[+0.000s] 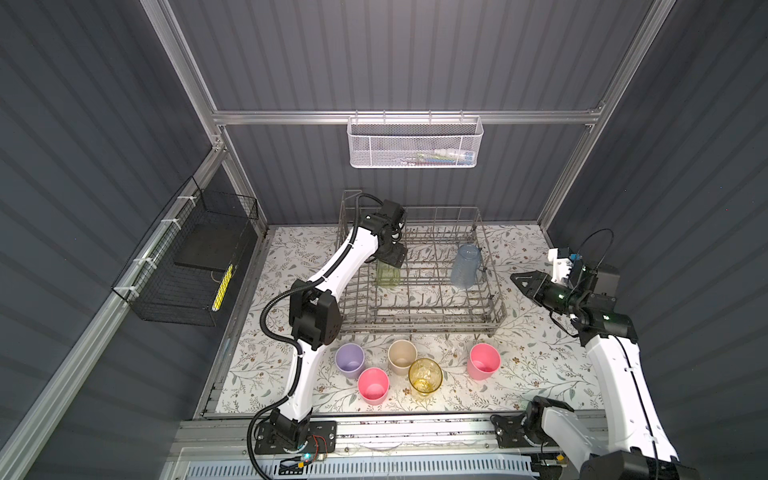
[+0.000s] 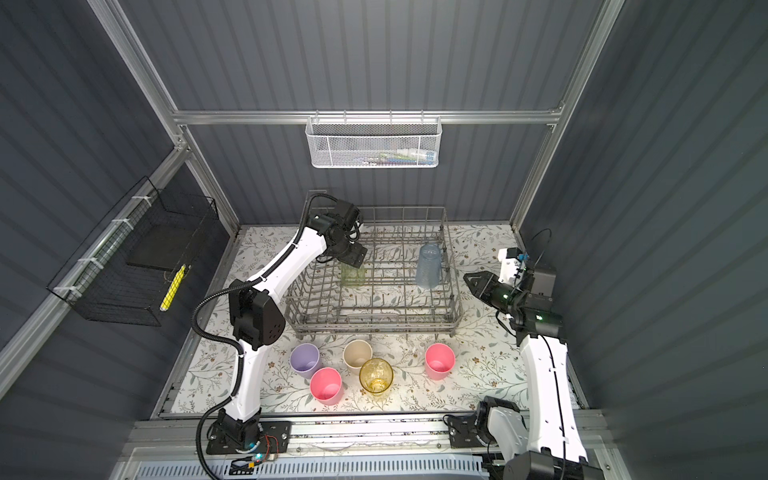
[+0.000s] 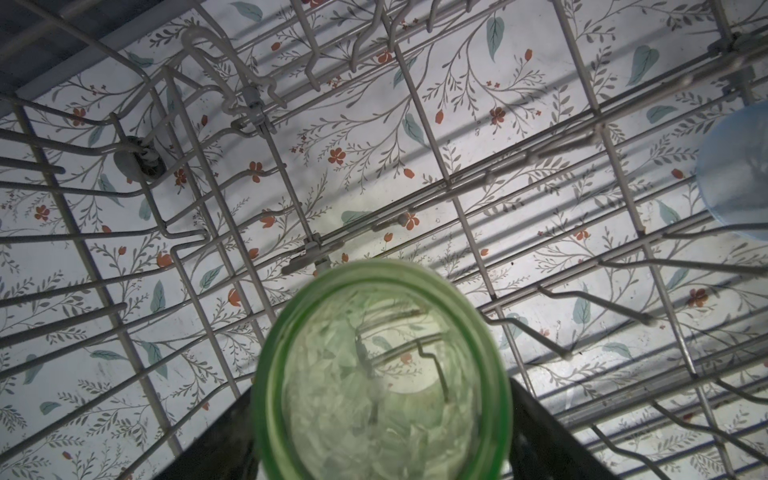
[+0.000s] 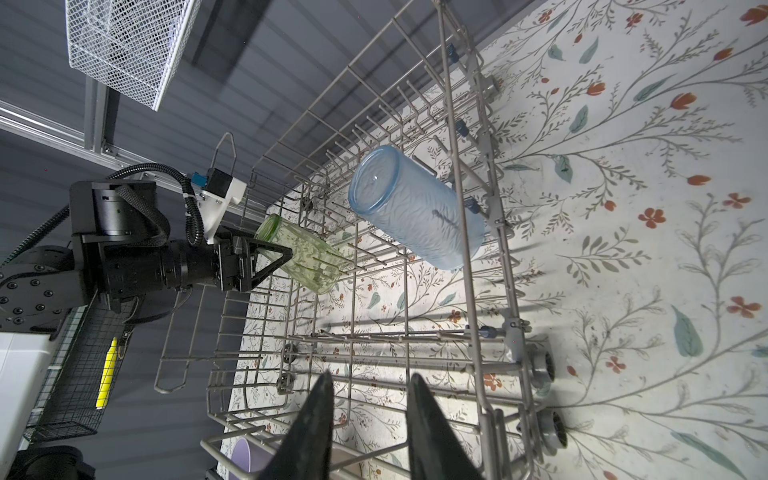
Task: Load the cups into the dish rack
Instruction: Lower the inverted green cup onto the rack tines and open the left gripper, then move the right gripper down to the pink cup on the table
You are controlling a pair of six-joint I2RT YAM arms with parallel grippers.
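The left gripper (image 1: 392, 257) straddles the see-through ribbed green cup (image 1: 388, 277), seated in the grey wire dish rack (image 1: 415, 323); I cannot tell whether it pinches; next, spread and lift clear; the right gripper (image 4: 370, 386) is slightly spread, empty.

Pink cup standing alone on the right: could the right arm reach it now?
Probably yes: the right gripper hangs open and empty, and only bare mat lies around that pink cup.

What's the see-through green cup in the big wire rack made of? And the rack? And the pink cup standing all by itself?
See-through ribbed green cup: glass or clear plastic, cannot tell which; glossy, and rack wires show through its wall.
Large grey wire dish rack: metal, maybe coated; thin stiff rods, dull sheen.
Lone opaque pink cup: probably plastic; matte, even colour.
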